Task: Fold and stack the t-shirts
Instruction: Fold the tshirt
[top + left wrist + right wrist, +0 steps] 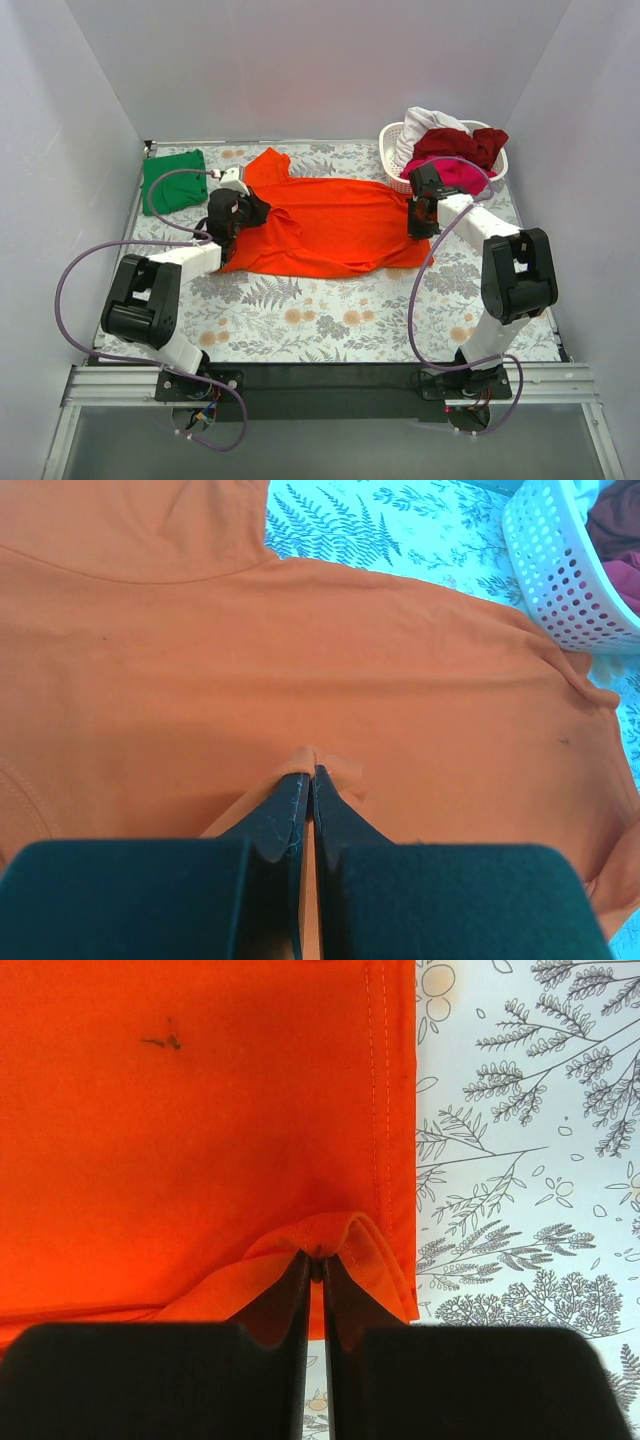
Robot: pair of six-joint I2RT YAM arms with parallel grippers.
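Observation:
An orange-red t-shirt [330, 225] lies spread across the middle of the table, one sleeve pointing to the back. My left gripper [252, 212] is shut on a pinch of its cloth at the shirt's left end; in the left wrist view that fold [313, 755] rises between the fingertips. My right gripper [417, 218] is shut on the shirt's hem [345, 1235] at the right end. A green t-shirt [174, 180] lies folded at the far left. Dark red [460, 145], magenta [462, 176] and white [425, 125] t-shirts are heaped in the basket.
The white lattice basket [393, 172] stands at the far right corner, just behind my right gripper, and its wall [560, 580] shows in the left wrist view. A fern-print cloth [330, 315] covers the table. Grey walls close in the left, right and back.

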